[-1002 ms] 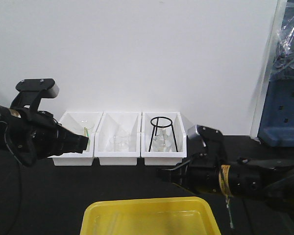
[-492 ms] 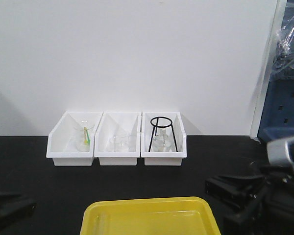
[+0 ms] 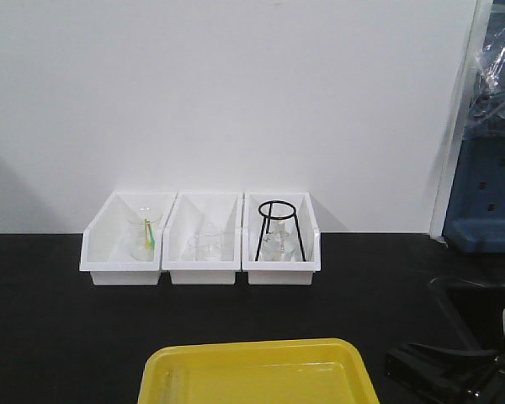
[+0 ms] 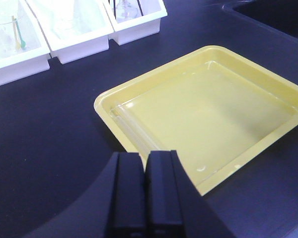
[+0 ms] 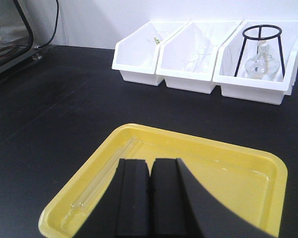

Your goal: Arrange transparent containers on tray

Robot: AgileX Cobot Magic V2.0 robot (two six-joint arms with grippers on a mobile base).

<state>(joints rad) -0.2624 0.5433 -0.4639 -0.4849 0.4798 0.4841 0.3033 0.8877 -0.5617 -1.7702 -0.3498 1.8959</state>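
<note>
Both claws are clenched on nothing: in the left wrist view the left claw [image 4: 145, 193] has its two black fingers pressed together above the near-left edge of the yellow tray [image 4: 268, 134], and in the right wrist view the right claw [image 5: 150, 198] is shut the same way, empty, over the tray's near rim. Just beyond the fingers, the test tubes [image 5: 107, 176] lie flat inside the tray along its left wall, side by side and lengthwise; the glass is faint, so I cannot tell whether they touch. Compared with a second ago, the arms have pulled right back: in the front view the left arm, then reaching over the left white bin [image 3: 122, 244], is gone from sight, and of the right arm only a dark piece remains at the lower right corner. The bench [image 3: 67, 328] around the tray lies bare. Farther out, the three bins stand in a row against the wall, with a beaker and green stirrer, a second beaker, and a black wire stand [image 3: 278, 229] over a flask. With tubes in the tray and both arms withdrawn, the arranging looks essentially finished.
</note>
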